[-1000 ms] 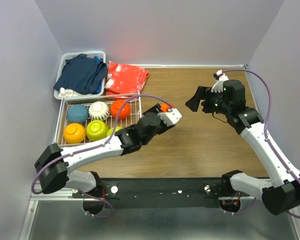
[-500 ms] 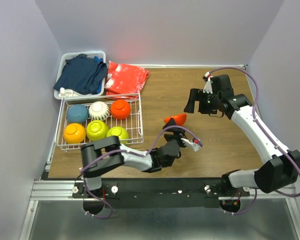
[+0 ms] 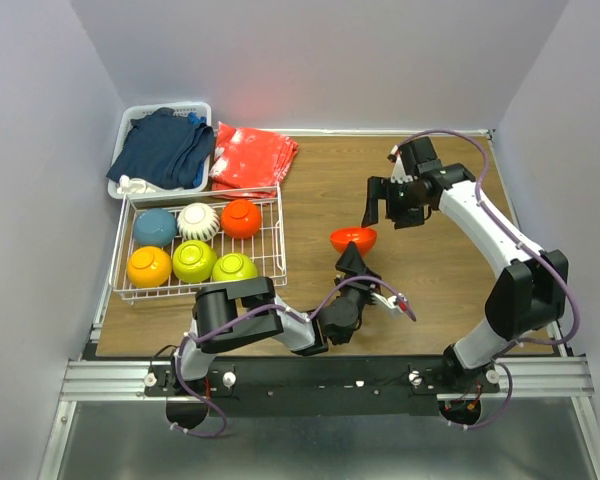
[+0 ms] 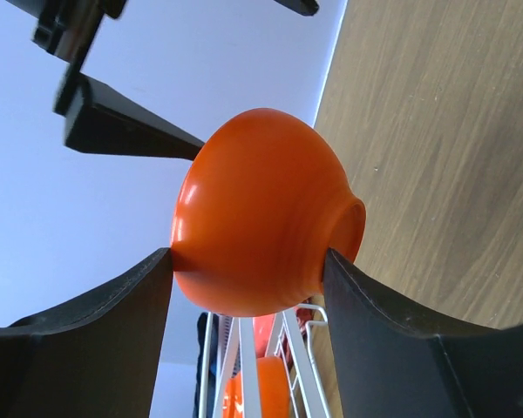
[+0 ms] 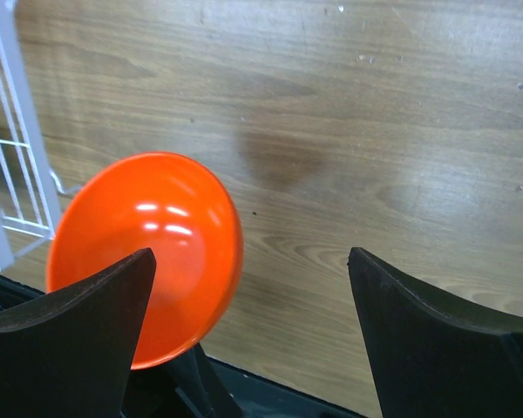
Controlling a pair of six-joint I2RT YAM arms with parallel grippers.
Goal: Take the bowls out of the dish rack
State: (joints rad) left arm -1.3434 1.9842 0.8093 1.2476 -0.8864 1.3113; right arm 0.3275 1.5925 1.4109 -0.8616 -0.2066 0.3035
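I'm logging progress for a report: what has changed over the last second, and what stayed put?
The left gripper, shut on a glossy red-orange bowl, carried it from beside the white wire dish rack rightward and nearer, its arm folding back. The right gripper, open, swung left toward the bowl. The six bowls in the rack, the basket of blue clothes and the red cloth stayed put.
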